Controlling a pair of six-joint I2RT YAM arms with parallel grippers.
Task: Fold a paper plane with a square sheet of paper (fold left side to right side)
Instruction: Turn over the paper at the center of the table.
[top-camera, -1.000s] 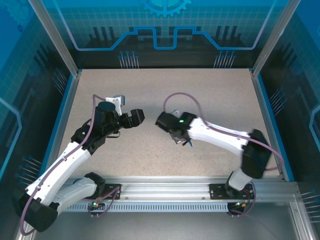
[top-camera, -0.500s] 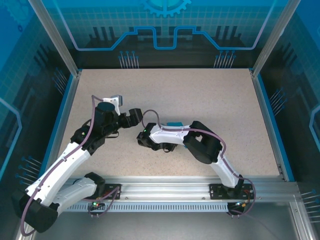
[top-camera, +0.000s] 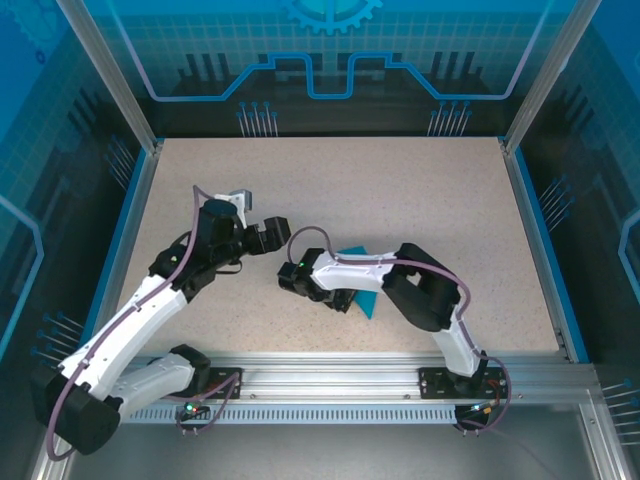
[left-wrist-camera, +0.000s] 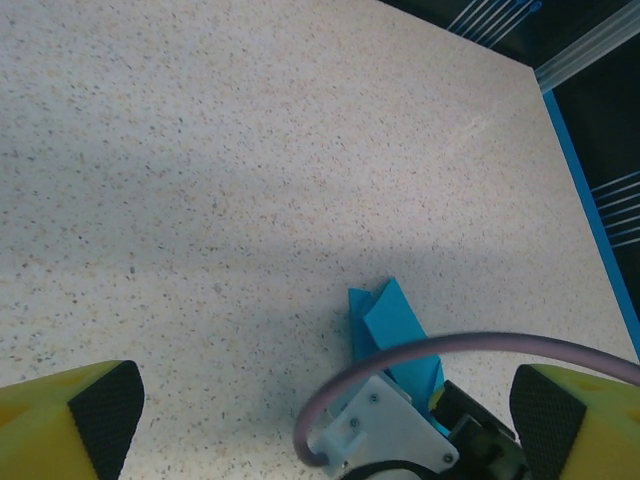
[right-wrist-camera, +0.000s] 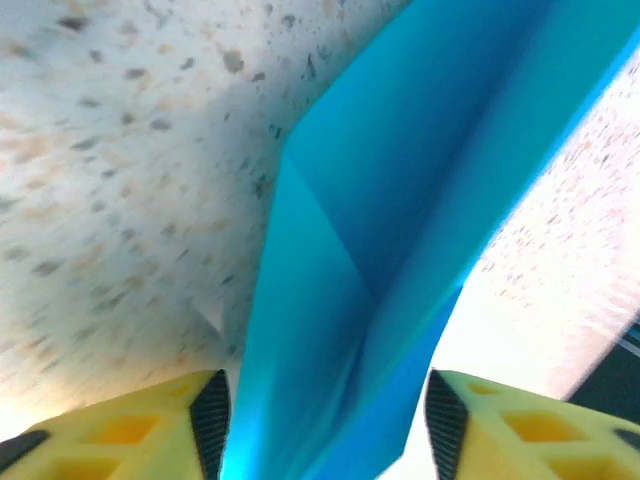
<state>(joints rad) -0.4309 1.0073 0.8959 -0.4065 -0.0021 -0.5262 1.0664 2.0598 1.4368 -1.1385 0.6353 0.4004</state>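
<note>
Left gripper: jaws released. Right gripper: jaws parted, straddling the paper plane, between bench centre and near edge.

Showed a speckled beige desk edged in blue, evenly lit. Stood within translucent blue walls printed with grids and a gear, framed by aluminium posts, a slotted aluminium rail along the near edge.

The paper plane is near the middle of the table, partly under the right arm. The right gripper has 1 finger on each side of it. The left gripper is to the left and a bit farther back, apart from the paper plane.
</note>
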